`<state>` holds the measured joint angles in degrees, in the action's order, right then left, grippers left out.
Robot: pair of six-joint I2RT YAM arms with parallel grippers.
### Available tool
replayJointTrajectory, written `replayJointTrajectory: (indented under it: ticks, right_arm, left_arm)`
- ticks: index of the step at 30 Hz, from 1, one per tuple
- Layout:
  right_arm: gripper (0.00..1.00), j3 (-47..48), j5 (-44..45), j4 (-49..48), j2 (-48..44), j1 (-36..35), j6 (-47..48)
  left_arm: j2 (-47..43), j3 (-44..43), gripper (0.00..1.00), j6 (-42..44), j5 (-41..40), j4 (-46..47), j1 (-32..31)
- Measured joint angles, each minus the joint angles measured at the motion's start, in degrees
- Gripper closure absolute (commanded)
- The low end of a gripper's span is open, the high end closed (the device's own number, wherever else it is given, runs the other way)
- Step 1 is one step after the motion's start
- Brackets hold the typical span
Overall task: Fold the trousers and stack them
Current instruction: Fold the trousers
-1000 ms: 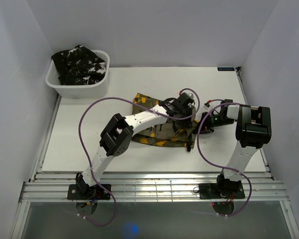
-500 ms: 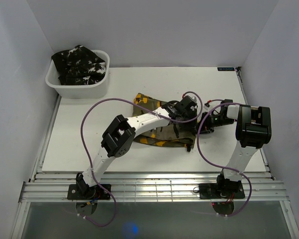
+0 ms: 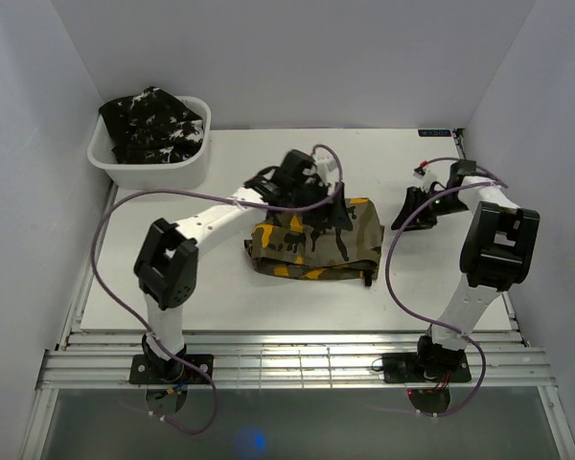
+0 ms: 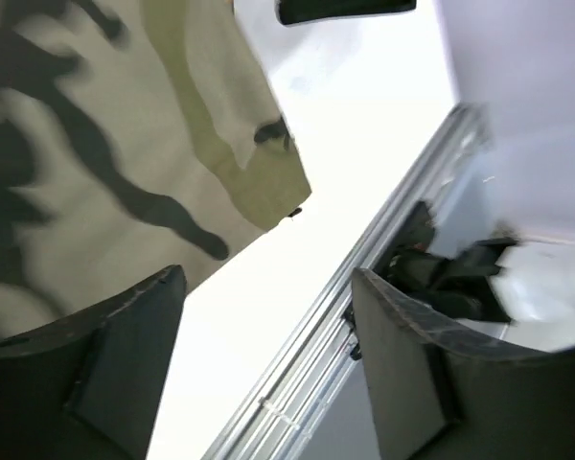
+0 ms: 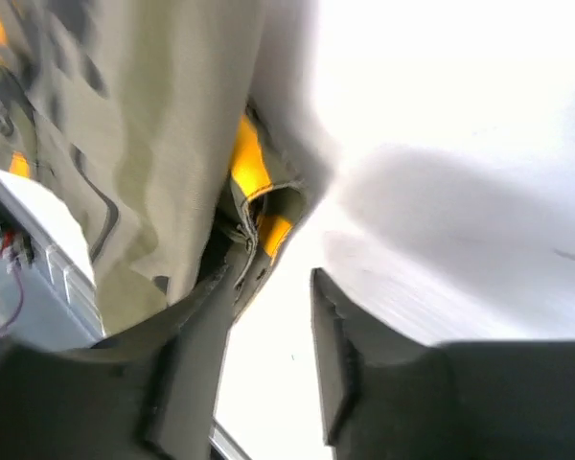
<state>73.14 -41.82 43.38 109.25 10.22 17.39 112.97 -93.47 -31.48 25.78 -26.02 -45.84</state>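
Observation:
The olive-grey camouflage trousers [image 3: 311, 241] with orange-yellow and black patches lie folded flat in the middle of the table. My left gripper [image 3: 331, 218] hovers over their far right part, open, with nothing between its fingers. In the left wrist view the gripper [image 4: 268, 278] shows white table in its gap and the cloth [image 4: 96, 144] lies off to the left. My right gripper [image 3: 404, 218] stands just right of the trousers, open and empty. In the right wrist view the gripper [image 5: 273, 287] has the trousers' edge [image 5: 153, 144] beside one finger. The black white-flecked trousers [image 3: 153, 120] fill the tub.
The white plastic tub [image 3: 149, 165] stands at the table's far left corner. Purple cables loop from both arms over the table. White walls close in on three sides, and a metal rail [image 3: 297, 345] runs along the near edge.
Both grippers have opened and let go of the olive trousers. The left arm swung back toward the far left, and the right gripper drew back to the right. The trousers now lie flatter.

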Motion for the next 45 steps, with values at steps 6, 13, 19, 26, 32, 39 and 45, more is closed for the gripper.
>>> replayJointTrajectory:
  ticks: [6,13,19,26,32,39,45]
  right_arm:
    - [0.39,13.38,-0.79,5.57,-5.18,0.98,3.82]
    - [0.36,13.42,-10.95,5.81,-7.8,-12.63,2.36]
    - [0.37,-1.81,-13.73,2.43,-3.43,-18.84,0.66]
    - [0.39,-10.45,-15.39,-0.13,3.39,-15.28,-1.84]
    - [0.4,-10.54,-15.26,-0.26,3.23,-15.15,-1.44]
    - [0.4,-3.28,-10.58,6.99,-0.15,-15.54,6.67]
    - [0.39,6.58,-10.88,3.78,-8.13,-18.25,6.54]
  left_arm:
    - [-15.04,7.96,0.28,4.85,19.56,7.19,19.89]
    - [-18.53,21.09,0.39,4.0,35.43,14.49,30.05]
    - [-15.72,37.35,0.48,-0.17,39.63,20.55,30.62]
    - [-7.26,47.45,0.57,-2.25,38.01,24.46,32.74]
    - [-6.64,46.56,0.55,-0.2,37.31,21.84,33.33]
    - [-14.34,45.51,0.45,7.61,40.06,17.88,33.35]
    - [-23.32,33.38,0.36,6.95,39.45,22.77,33.42]
